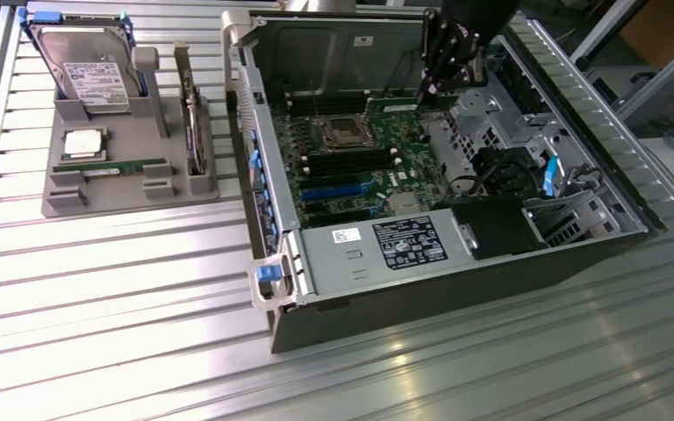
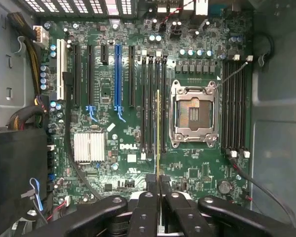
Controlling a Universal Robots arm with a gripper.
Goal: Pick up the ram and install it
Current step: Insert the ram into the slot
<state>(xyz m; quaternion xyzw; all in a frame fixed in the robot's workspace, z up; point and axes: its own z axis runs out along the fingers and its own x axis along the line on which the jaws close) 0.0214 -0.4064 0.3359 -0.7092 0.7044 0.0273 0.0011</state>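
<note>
We find the arm (image 1: 463,31) reaching down into the open computer case (image 1: 431,294). Its gripper (image 2: 158,180) is clamped on the ram (image 2: 158,133), edge-on over the motherboard's (image 2: 108,84) memory slots (image 2: 149,103).

thin green ram (image 2: 158,133), edge-on, over motherboard (image 2: 104,91)
</note>
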